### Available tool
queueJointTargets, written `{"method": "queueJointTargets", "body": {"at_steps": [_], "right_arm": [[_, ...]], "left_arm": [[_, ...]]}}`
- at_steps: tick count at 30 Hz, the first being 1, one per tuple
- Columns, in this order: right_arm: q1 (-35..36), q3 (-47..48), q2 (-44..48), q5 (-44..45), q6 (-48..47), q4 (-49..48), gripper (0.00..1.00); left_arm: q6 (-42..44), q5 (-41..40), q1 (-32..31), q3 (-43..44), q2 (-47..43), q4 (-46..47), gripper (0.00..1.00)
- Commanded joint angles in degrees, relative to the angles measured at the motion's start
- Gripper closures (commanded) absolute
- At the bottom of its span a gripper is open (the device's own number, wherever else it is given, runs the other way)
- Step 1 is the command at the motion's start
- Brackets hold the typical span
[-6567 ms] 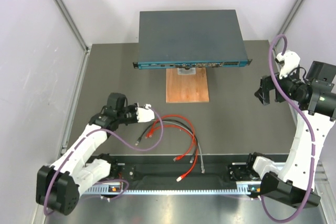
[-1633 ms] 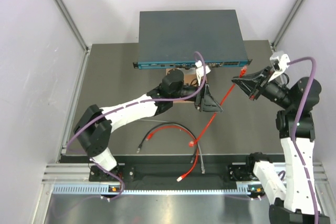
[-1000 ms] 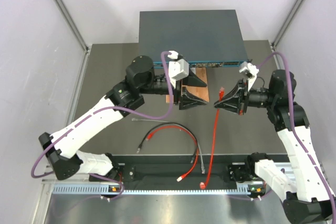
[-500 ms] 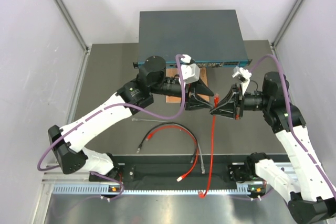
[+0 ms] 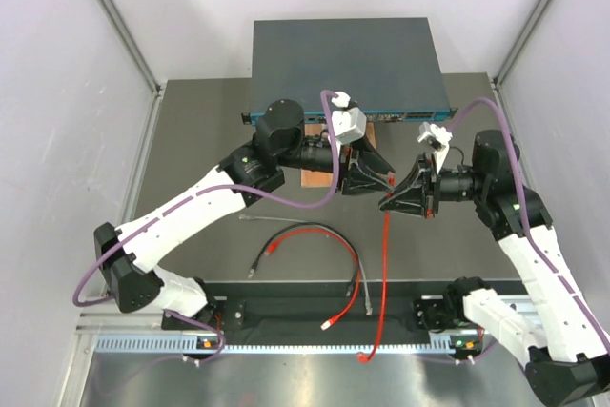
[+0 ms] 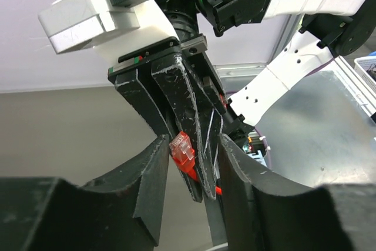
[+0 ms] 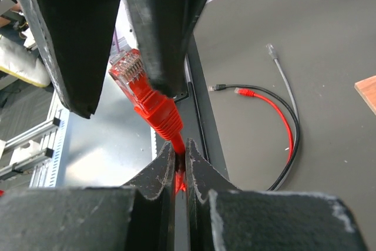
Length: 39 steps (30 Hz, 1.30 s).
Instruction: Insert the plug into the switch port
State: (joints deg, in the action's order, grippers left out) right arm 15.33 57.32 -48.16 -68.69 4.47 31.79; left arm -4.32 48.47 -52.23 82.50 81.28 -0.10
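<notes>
Your right gripper (image 7: 180, 152) is clamped on the red cable (image 5: 384, 264) just behind the plug (image 7: 130, 77), in mid-air near the switch (image 5: 343, 64). Your left gripper (image 6: 192, 142) straddles the plug, jaws apart. If they close off-centre, or the right lets go early, the plug could twist or drop.
</notes>
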Motion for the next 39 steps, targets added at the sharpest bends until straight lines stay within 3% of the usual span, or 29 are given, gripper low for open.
{"method": "queueJointTargets", "body": {"at_steps": [1,7,18,20,21,27,28,34,39], "right_arm": [[1.0,0.9,-0.2,-1.2,-0.5,-0.8,1.0],[1.1,1.1,-1.1,-1.7,1.5,-3.6,1.0],[1.5,1.0,-2.0,-3.1,4.1,-5.9,1.0],[1.6,0.9,-2.1,-3.1,4.8,-6.6,1.0],[1.5,1.0,-2.0,-2.9,4.9,-6.7,0.96],[0.6,4.1,-2.2,3.6,2.0,-3.3,0.31],[0.1,5.2,-2.2,7.5,-1.4,-1.8,0.25],[-6.3,13.2,-1.0,18.2,-8.1,1.9,0.17],[-6.7,20.7,-1.5,24.1,-9.5,5.5,0.12]], "left_arm": [[-2.4,1.3,-0.3,2.7,0.6,5.5,0.58],[-5.3,3.6,-0.3,2.1,1.0,6.3,0.78],[-5.7,5.0,-0.3,0.3,0.5,6.3,0.81],[-5.4,5.3,-0.3,0.4,0.6,5.6,0.97],[-5.4,5.4,-0.3,0.4,0.6,4.9,1.0],[-7.1,1.2,0.0,-0.8,-1.0,2.5,1.0],[-7.4,-0.4,0.3,-0.8,-1.4,0.5,1.0],[-7.8,-10.5,0.9,2.4,-3.4,-14.9,1.0],[-8.6,-26.9,1.3,6.3,-4.3,-26.3,1.0]]}}
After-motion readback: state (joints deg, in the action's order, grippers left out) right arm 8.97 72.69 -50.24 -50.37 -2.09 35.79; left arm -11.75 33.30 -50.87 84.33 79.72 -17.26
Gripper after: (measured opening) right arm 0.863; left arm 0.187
